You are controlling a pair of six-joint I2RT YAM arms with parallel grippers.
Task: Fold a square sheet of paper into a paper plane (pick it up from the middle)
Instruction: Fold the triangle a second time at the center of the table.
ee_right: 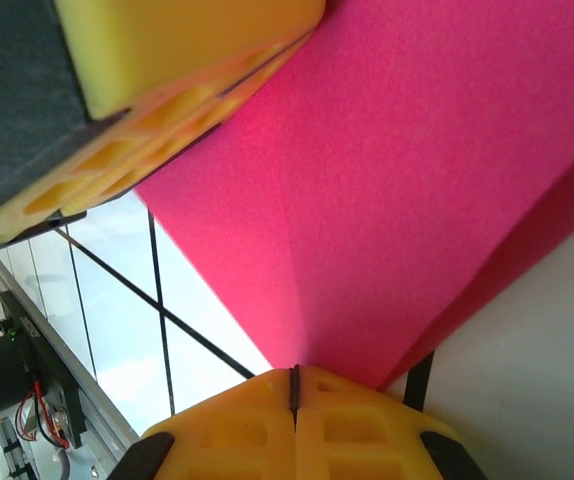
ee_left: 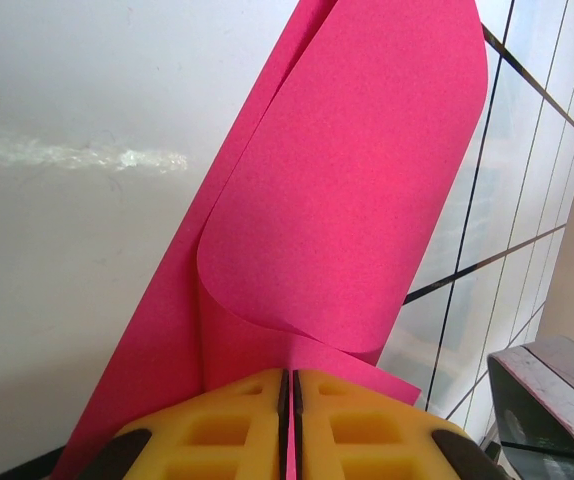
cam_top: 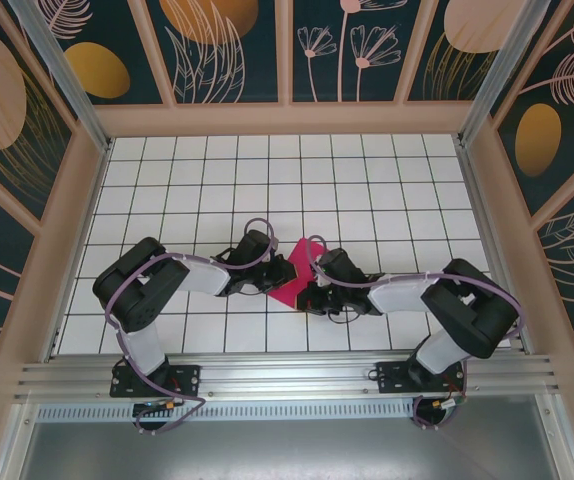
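The square sheet of paper [cam_top: 292,272] is magenta-pink, partly folded, and lying between both arms at the middle of the tiled floor. My left gripper [cam_top: 270,286] is over it from the left, not yet closed, and my right gripper [cam_top: 312,292] pinches it from the right. In the left wrist view the yellow fingers [ee_left: 217,420] are slightly open, with my left gripper [ee_left: 289,375] at the paper [ee_left: 347,180], which curls over in a loose roll above. In the right wrist view my right gripper [ee_right: 294,372] is shut on a creased corner of the paper [ee_right: 417,180]. The left gripper's yellow finger [ee_right: 167,60] is at the paper's upper edge.
A white tiled floor [cam_top: 387,190] is bounded by wooden walls [cam_top: 287,118] at the back and both sides. An aluminium rail [cam_top: 287,378] with the arm bases runs along the near edge. A metal bracket [ee_left: 547,400] sits low right in the left wrist view.
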